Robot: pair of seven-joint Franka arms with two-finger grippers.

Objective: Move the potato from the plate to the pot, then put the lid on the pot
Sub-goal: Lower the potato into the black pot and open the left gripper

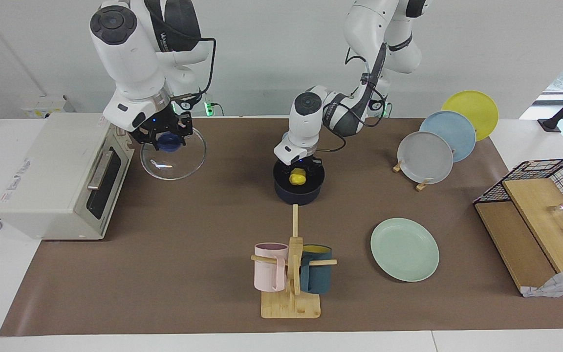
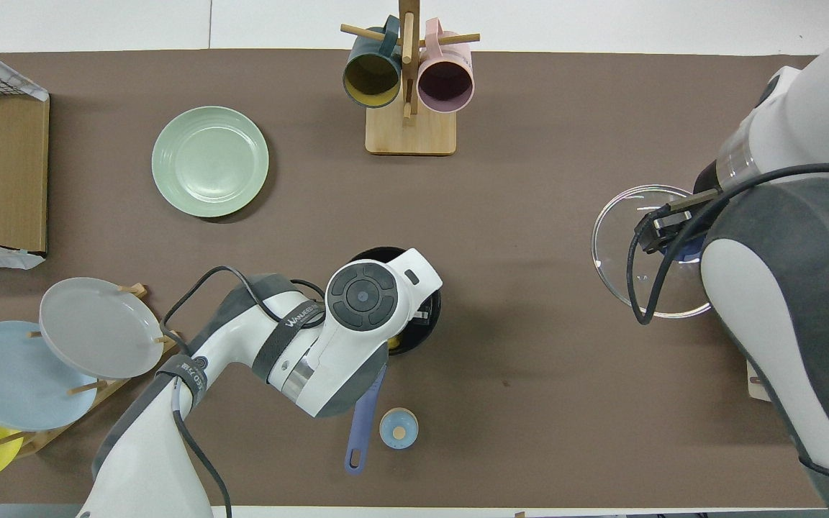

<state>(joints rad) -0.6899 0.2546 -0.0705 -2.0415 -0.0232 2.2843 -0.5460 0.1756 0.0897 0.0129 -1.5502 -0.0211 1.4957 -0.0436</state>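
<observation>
Table (image 1: pixel 188 234) under a brown mat, filling most of both views.

Plate (image 1: pixel 404 249), lower right of centre in the facing view, upper left in the overhead view (image 2: pixel 210 161): bare, nothing on it, well apart from everything else in play. First half of the transfer done, judging by that.

Lid (image 1: pixel 174 159), upper left of the facing view, right edge of the overhead view (image 2: pixel 630 259): tilted, held by its blue knob in the right jaws, clenched on it. The lower rim clears the table. Well apart from the pot, so covering not yet begun.

Pot (image 1: pixel 298 193), centre of the facing view, just below centre in the overhead view (image 2: pixel 386 253), mostly hidden there under the left arm's wrist. Uncovered, long handle (image 2: pixel 364 424) pointing toward the bottom of the overhead view.

Potato (image 1: pixel 298 177), a yellow lump in the mouth of the pot, gripped in the left jaws, clenched around it. Hard to say whether resting on the pot's bottom or hanging just above.

Left to do, by this reading: let go of the potato, pull the left arm clear, bring the lid across, seat it on the pot.
</observation>
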